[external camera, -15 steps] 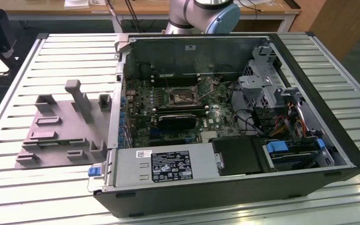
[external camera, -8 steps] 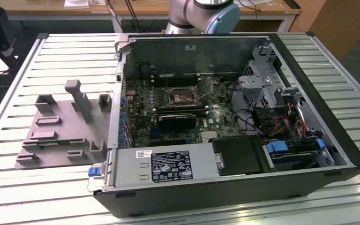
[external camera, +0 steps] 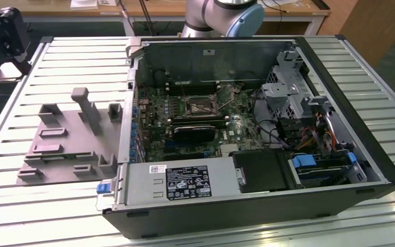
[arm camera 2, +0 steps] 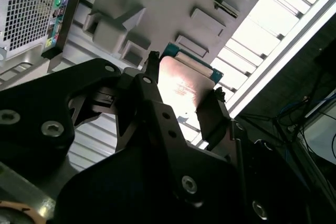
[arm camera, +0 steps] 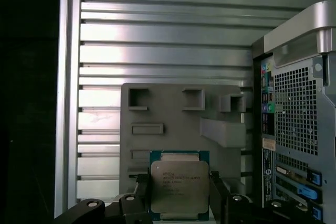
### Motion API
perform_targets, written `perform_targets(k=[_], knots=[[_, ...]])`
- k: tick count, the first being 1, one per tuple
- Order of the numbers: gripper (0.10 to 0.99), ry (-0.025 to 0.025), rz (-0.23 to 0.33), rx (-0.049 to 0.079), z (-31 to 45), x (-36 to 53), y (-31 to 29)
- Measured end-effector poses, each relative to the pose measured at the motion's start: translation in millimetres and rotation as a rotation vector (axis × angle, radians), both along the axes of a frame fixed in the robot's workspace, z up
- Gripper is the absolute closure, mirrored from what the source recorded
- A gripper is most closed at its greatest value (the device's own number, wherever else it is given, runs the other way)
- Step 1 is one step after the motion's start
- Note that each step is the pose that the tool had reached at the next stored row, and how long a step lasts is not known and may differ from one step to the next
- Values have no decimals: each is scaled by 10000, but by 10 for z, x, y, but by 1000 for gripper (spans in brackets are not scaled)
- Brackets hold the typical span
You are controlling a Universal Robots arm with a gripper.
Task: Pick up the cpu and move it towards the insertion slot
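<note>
The cpu (arm camera: 179,186), a flat square chip with a pale silvery top and a dark green rim, sits between my two black fingers in both wrist views. My gripper (arm camera: 178,181) is shut on the cpu (arm camera 2: 182,86), one finger (arm camera 2: 149,80) on each opposite edge. The chip is held above the grey plastic tray (arm camera: 173,111), near one of its edges. The insertion slot (external camera: 199,106), a square black socket with a thin metal frame, lies on the motherboard inside the open computer case (external camera: 252,206), towards the back of the board.
The grey tray (external camera: 64,146) with raised blocks lies on the slatted metal table (external camera: 19,206) at the exterior view's left of the case. The case's rear panel (arm camera: 294,129) stands close beside the tray. Drive cages and cables (external camera: 307,123) fill the case's right side. The arm's joint (external camera: 225,15) is behind the case.
</note>
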State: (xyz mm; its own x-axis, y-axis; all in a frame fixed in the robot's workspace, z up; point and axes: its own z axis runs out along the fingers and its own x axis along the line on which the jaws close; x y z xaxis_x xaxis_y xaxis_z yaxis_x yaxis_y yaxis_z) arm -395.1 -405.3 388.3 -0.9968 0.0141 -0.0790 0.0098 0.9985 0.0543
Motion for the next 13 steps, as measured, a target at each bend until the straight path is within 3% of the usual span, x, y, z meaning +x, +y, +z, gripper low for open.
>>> perform_targets(k=[13], knots=[[549, 11, 1, 2, 0, 444, 0]])
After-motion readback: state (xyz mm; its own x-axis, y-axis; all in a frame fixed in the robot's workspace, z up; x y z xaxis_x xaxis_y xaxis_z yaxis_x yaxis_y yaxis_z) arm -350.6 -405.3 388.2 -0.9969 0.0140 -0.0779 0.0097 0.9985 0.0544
